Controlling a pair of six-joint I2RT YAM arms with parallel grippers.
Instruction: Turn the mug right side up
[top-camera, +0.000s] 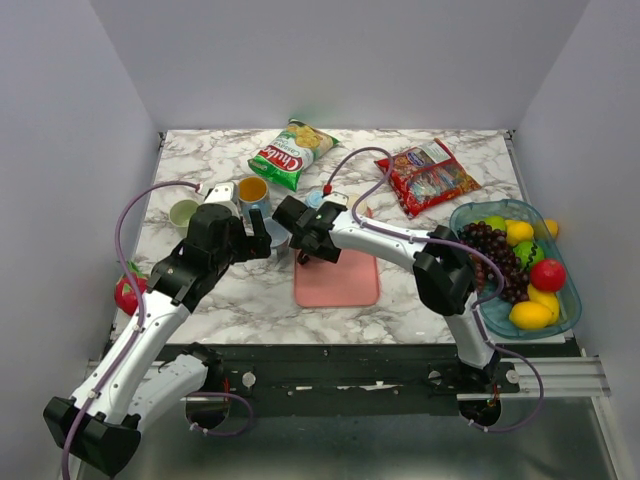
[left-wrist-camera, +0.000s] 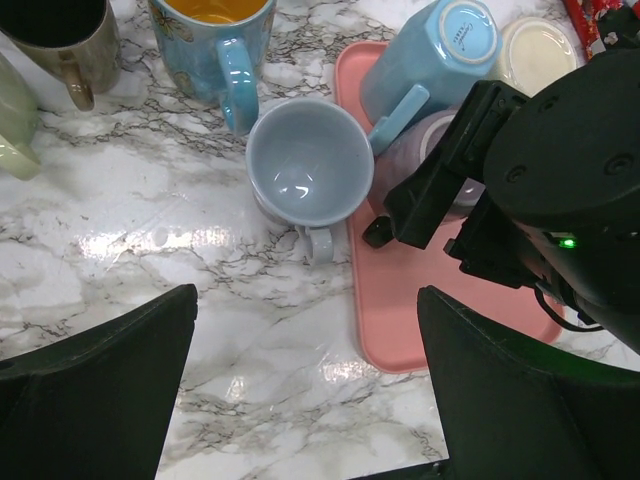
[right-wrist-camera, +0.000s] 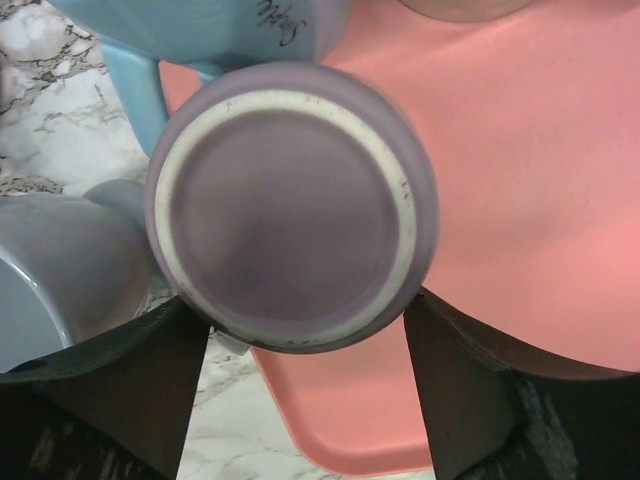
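Mug (right-wrist-camera: 290, 205), purple, sits base-up on the pink tray (right-wrist-camera: 540, 200), straddled by the right pincer (right-wrist-camera: 305, 335). Its jaws stand apart, and whether they press cannot be told. The grasp is in hand; next likely comes a firm squeeze, a lift and a wrist roll.

Marble table (top-camera: 210, 317) is carrying a pink tray (top-camera: 345, 285) near the middle of its near edge. A pale blue cup (left-wrist-camera: 310, 165) is sitting just left of the tray, with a floral mug (top-camera: 252, 192) and a green cup (top-camera: 184, 212) further left. A green chips bag (top-camera: 292, 152) and a red snack bag (top-camera: 432, 177) are lying along the far edge, and a fruit bowl (top-camera: 573, 305) is sitting at the right edge.
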